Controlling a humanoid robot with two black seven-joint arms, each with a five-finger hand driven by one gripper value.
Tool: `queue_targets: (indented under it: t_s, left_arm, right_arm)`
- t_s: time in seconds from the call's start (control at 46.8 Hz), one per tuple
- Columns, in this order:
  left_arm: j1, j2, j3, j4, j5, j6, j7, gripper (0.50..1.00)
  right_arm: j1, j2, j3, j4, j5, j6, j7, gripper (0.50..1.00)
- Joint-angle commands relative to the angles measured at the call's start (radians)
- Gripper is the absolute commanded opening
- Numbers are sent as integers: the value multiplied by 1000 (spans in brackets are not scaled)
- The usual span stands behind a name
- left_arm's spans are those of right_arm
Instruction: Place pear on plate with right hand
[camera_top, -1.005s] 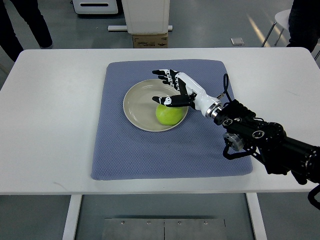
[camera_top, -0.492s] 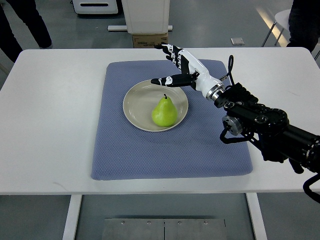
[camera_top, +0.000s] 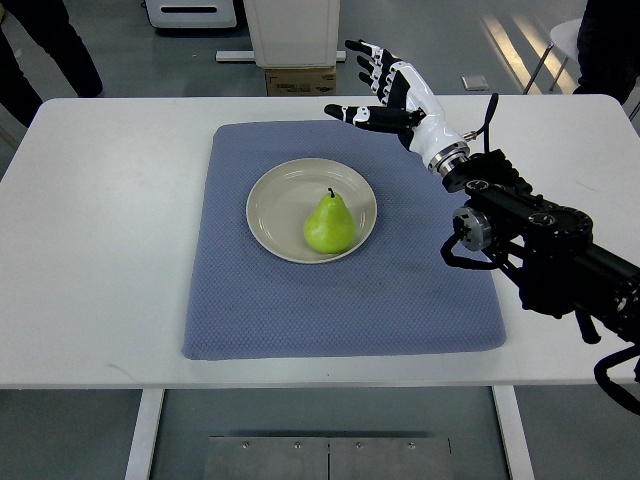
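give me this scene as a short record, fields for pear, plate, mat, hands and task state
pear: green pear with stem, on the plate, toward its right side
plate: beige round plate on the mat, upper middle
mat: blue-grey mat flat on the white table
right hand: right hand open, fingers spread, holds nothing, above the mat's far edge, clear of the pear
left hand: not in view
task state: pear sits on the plate, hand apart from it

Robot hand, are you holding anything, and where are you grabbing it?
Nothing is held. The right hand is open and empty, up above the far edge of the mat. The pear sits alone on the plate.
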Motion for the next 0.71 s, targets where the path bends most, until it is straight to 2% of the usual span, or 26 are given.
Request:
queue_targets:
  t_s: [0.0, 0.086, 0.299, 0.449, 0.578, 0.684]
  left_arm:
    - [0, 0, 0, 0, 0, 0, 0, 1000]
    - [0, 0, 0, 0, 0, 0, 0, 1000]
    - [0, 0, 0, 0, 0, 0, 0, 1000]
    - [0, 0, 0, 0, 0, 0, 0, 1000]
    - [0, 0, 0, 0, 0, 0, 0, 1000]
    - [0, 0, 0, 0, 0, 0, 0, 1000]
  right_arm:
    - [-30, -33, 43, 0, 40, 1, -24, 1000]
    - [-64, -53, 98, -1, 109, 1, -38, 1000]
    - [-112, -95, 138, -6, 229, 13, -124, 1000]
    - [-147, -93, 193, -72, 330, 15, -165, 1000]
    - [-167, -90, 219, -107, 350, 61, -169, 1000]
    - [-170, -88, 222, -116, 350, 66, -169, 1000]
